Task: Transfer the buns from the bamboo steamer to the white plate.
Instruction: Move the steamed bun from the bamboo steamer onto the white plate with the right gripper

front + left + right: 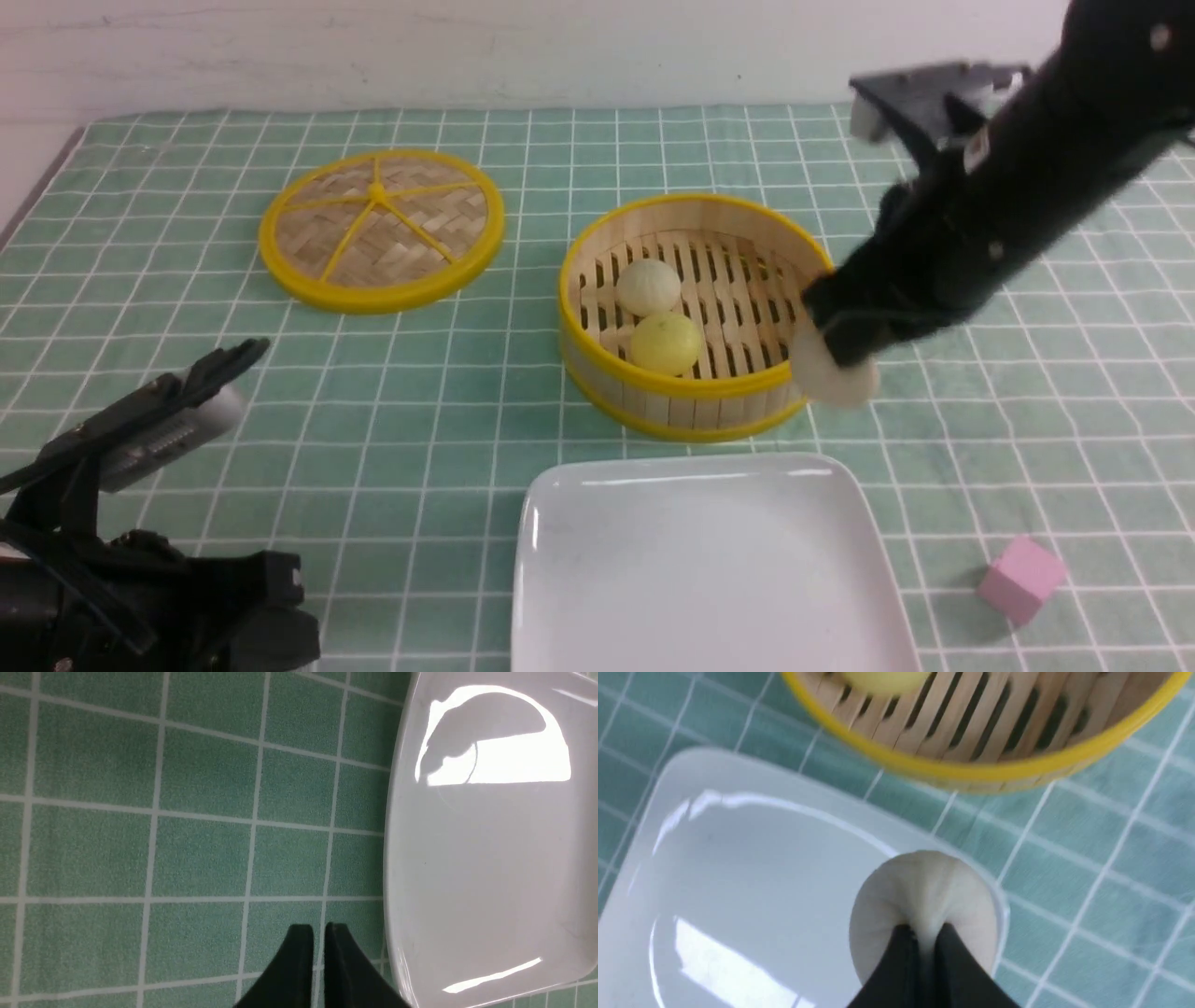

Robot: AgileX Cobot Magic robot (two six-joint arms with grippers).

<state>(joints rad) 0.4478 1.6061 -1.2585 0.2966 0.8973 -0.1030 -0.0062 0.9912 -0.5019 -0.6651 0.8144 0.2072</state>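
Bamboo steamer (686, 411) holds two buns: cream bun (649, 286) towards the back, yellow bun (666, 343) just in front of it. Third, pale bun (924, 896) is in the air by the steamer's front-right rim, seemingly over the far right corner of the white plate (700, 560); the front view is blurred there. Right gripper (924, 947) pinches it at its pleated top. It is round, with no clear long axis. Left gripper (318, 933) is nearly pressed together, holding nothing, low beside the plate.
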